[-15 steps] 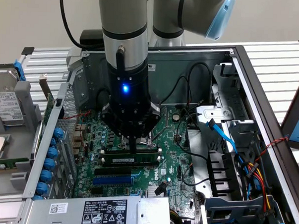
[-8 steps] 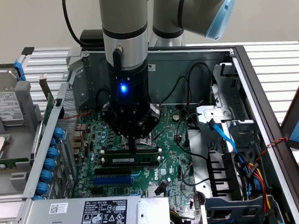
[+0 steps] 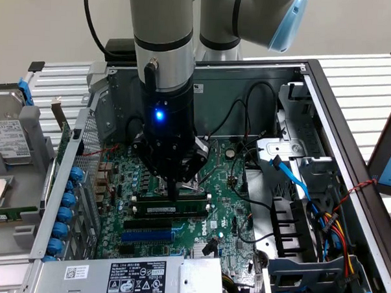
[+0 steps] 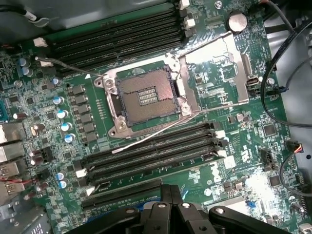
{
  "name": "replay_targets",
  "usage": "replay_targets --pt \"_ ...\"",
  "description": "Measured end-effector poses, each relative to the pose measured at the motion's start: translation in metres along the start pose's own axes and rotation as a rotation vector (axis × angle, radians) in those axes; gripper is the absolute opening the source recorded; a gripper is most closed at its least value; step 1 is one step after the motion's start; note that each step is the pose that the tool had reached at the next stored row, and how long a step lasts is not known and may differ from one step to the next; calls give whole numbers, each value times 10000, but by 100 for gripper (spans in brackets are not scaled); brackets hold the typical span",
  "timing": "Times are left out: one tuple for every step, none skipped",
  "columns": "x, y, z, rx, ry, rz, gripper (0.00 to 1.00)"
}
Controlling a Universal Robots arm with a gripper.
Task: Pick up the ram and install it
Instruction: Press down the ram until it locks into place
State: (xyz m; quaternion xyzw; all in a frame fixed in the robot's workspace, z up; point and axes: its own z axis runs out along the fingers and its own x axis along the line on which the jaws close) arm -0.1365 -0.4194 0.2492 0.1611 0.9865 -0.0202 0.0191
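Inside an open computer case (image 3: 295, 92), the closed gripper (image 3: 173, 189) presses the ram (image 3: 168, 211) near the motherboard's (image 4: 229, 73) middle.

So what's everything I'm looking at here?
computer case: one, grey metal, open
motherboard: one, green, inside the case
ram: one, green with white sticker, among the black slots
black slots: several, long, on both sides of the socket
blue slot: one, beside the black slots
processor socket: one, silver frame, empty
coin battery: one, silver
blue cable: one, exterior view's right
hard drive: one, silver, exterior view's left
robot arm: one, silver and black
pincer: one, black, just above the ram
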Motion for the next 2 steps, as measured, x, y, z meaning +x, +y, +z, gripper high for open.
replay_targets --pt "0 0 0 -2 1 0 10" --pt "0 0 0 -4 2 1 10"
